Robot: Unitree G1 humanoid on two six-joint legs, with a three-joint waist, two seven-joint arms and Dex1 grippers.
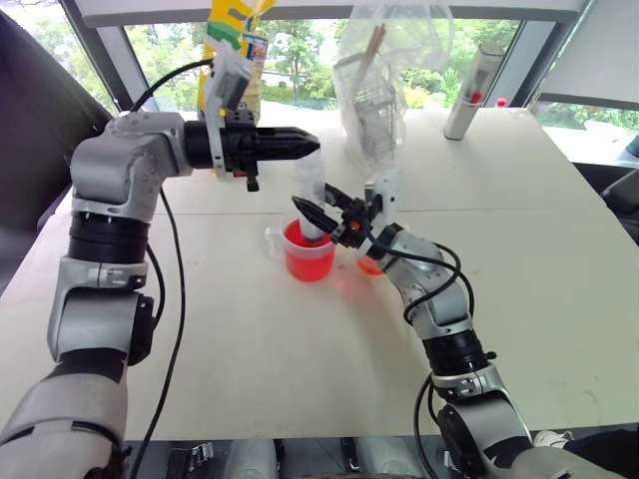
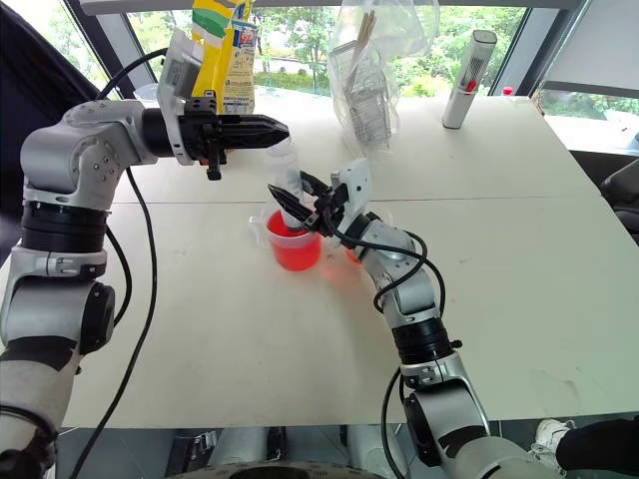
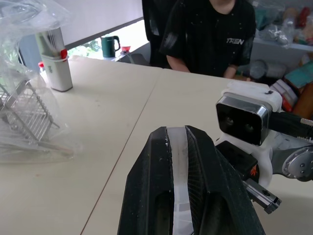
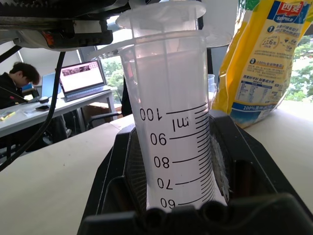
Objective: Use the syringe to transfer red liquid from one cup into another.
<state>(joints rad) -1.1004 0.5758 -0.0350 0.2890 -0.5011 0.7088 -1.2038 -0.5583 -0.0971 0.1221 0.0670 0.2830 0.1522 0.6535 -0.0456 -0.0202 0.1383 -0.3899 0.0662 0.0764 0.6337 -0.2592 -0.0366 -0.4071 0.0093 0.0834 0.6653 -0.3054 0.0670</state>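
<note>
The right gripper (image 1: 312,210) was clamped on the barrel of the syringe (image 1: 311,196), its two black fingers pressed against either side of the clear tube; from the right wrist the printed graduation marks ran between the fingers (image 4: 122,176). The syringe stood upright, its lower end down inside the handled beaker (image 1: 309,251), which sat directly under this gripper and held red liquid (image 1: 308,261). Just beside the beaker, on the side nearer the right arm, the smaller cup (image 1: 368,264) showed red behind the wrist, mostly hidden by it.

The left gripper (image 1: 292,143) reached in level from the robot's left, above the right gripper, its fingers closed on the syringe's plunger at the top of the barrel; in the left wrist view a pale strip of plastic sat pinched between the two fingers (image 3: 151,186).

Both cups rested on the pale table (image 1: 519,259). Farther from the grippers, toward the window, stood a yellow snack bag (image 1: 240,45), a clear plastic bag holding a wire rack (image 1: 379,90) and a grey cylindrical bottle (image 1: 473,90). Across the table, a person in a black shirt (image 3: 210,34) sat, with a green jug (image 3: 109,46) near the far edge
</note>
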